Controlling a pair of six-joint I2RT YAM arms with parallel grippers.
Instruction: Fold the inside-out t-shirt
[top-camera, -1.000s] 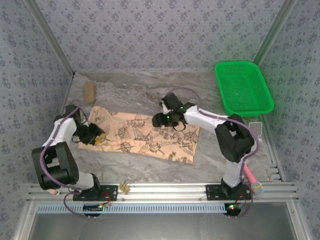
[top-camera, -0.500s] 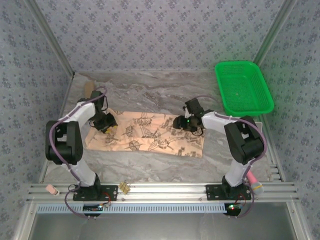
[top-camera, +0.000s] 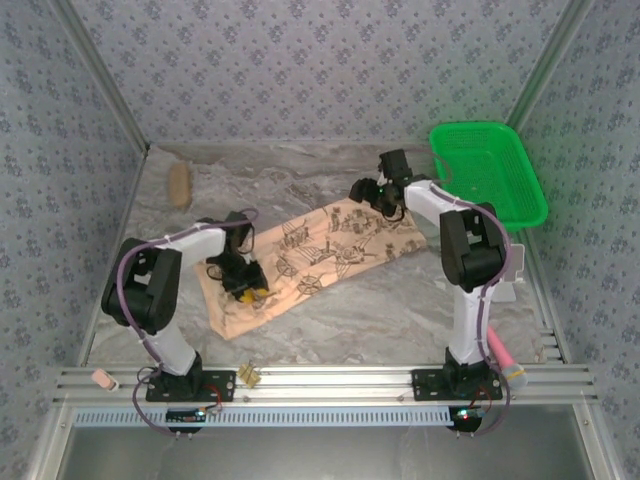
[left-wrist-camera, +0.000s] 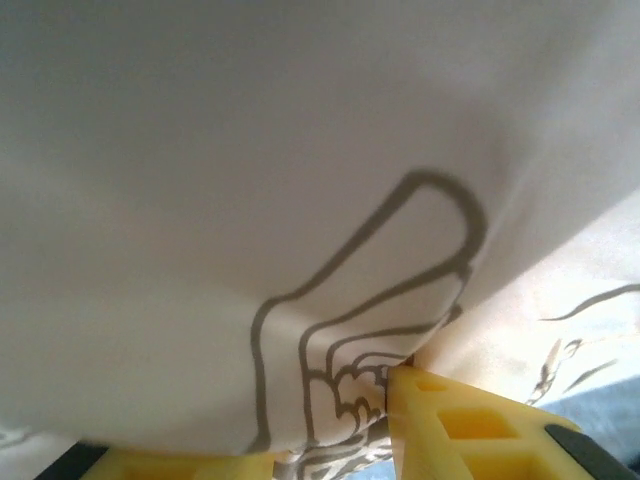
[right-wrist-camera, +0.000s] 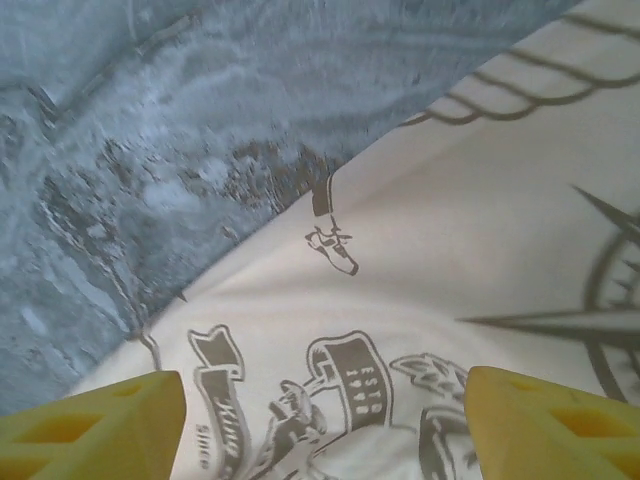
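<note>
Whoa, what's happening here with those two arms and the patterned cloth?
Two robot arms are handling a tan printed t-shirt that lies stretched diagonally across the table. The left claw is at the shirt's near-left end, with cloth bunched between its yellow fingers, so it seems to be gripping it. The right claw is over the far-right end, open and holding nothing. A green basket sits at the back right.

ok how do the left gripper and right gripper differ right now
The left gripper is pinched on a fold of the t-shirt, cloth draping over its camera; the right gripper is open, fingers apart above the shirt's edge. The left gripper sits at the near-left end, the right gripper at the far-right end. Both have yellow fingers.
</note>
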